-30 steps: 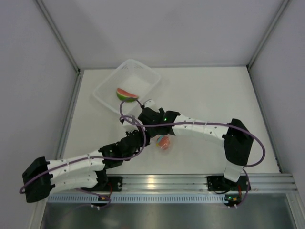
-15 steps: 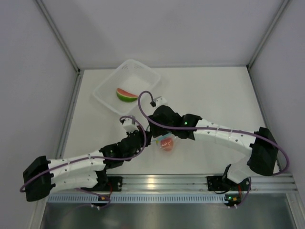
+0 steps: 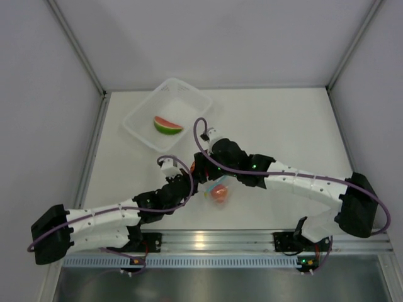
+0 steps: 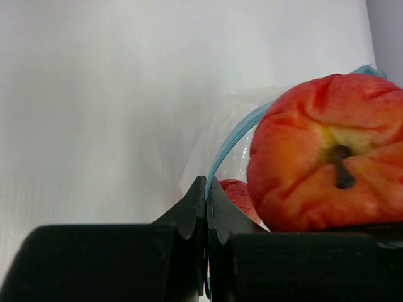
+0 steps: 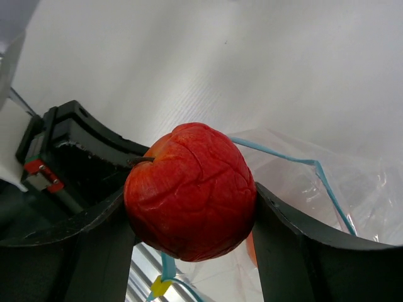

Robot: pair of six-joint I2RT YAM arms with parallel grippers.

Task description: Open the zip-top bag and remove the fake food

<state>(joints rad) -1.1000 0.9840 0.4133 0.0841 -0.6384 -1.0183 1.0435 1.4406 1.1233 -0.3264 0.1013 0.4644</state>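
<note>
The left gripper [image 4: 206, 185] is pinched fully together on the light blue zip strip [image 4: 230, 141] of the zip-top bag [image 5: 352, 189], and it holds that edge of the mouth well above the counter [image 3: 283, 126]. The clear, crinkled plastic spreads away from the fingertips, to the right in the left wrist view.

Just beside that pinch, the right gripper [image 5: 189, 201] is set at a middling width and clamps the red apple [image 5: 189, 192] between its two black fingers. The apple is creased, with a short dark stem in a paler hollow. It sits outside the plastic, close to the bag's mouth, and the blue strip runs behind it in the right wrist view. A small yellow tab [image 5: 160, 286] hangs on the strip below the apple; it is too small to read.

From above, the two grippers meet near the middle of the counter. The bag lies on the near-right side of them with the orange-peach fruit [image 3: 218, 192] inside it.

Farther back and to the left, well apart from the bag, the watermelon wedge [image 3: 167, 125] lies in the white basket [image 3: 135, 123].
</note>
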